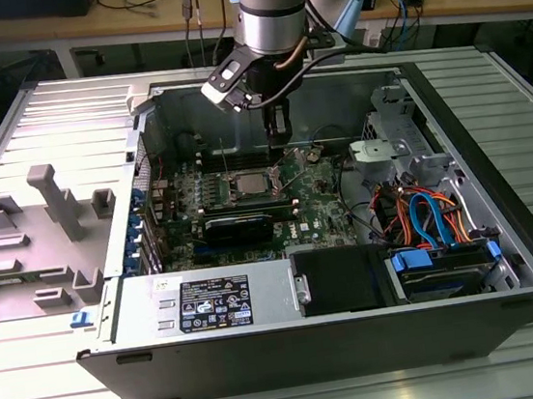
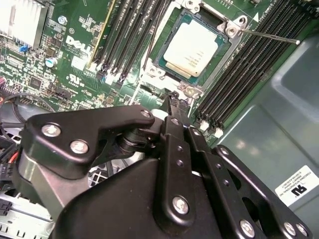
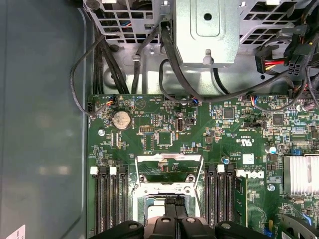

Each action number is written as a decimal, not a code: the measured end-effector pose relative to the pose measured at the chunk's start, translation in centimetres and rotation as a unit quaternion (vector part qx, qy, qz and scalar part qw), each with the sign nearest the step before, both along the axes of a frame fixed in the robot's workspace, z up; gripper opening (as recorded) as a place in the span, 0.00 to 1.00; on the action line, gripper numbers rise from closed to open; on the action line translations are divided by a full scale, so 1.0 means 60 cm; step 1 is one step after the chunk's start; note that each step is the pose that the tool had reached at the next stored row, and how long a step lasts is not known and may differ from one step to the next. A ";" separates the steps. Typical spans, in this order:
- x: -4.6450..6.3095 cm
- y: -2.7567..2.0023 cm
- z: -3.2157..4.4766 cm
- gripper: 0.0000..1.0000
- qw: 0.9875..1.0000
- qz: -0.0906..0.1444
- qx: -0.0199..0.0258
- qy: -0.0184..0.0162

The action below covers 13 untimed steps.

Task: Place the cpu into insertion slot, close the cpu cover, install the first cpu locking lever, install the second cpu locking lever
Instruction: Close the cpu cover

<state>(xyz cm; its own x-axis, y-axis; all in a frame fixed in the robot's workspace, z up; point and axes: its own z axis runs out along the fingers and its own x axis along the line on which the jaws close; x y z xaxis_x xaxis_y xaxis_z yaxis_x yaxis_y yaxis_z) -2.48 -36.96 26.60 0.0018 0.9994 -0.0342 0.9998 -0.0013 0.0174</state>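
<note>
The cpu (image 2: 193, 47) lies flat in the insertion slot (image 2: 164, 59) on the green motherboard, its silver top fully bare. The cpu cover (image 3: 169, 160), a thin silver frame, is tipped up off the socket at its far edge. One thin locking lever (image 2: 269, 36) sticks out from a socket corner, unlatched. My gripper (image 2: 174, 98) hangs just above the socket's edge with its black fingers (image 3: 169, 203) pressed together and nothing between them. In the exterior view the gripper (image 1: 279, 125) is inside the open computer case above the socket (image 1: 245, 185).
Long black memory slots (image 2: 249, 64) flank the socket on both sides. A finned heatsink (image 3: 301, 174) sits nearby on the board. Black cables (image 3: 124, 64) and a metal drive cage (image 3: 207, 30) lie beyond the board. Coloured cables (image 1: 425, 219) and the case walls (image 1: 476, 164) hem the space in.
</note>
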 end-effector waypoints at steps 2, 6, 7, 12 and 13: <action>0.000 0.0000 0.000 0.11 1.000 0.000 0.001 0.000; 0.018 -0.0001 0.000 0.11 1.000 0.000 0.005 0.000; 0.024 -0.0002 0.000 0.11 1.000 0.000 0.005 0.000; 0.029 -0.0001 0.000 0.11 1.000 0.000 0.005 0.000; 0.029 -0.0001 0.000 0.11 1.000 0.000 0.005 0.000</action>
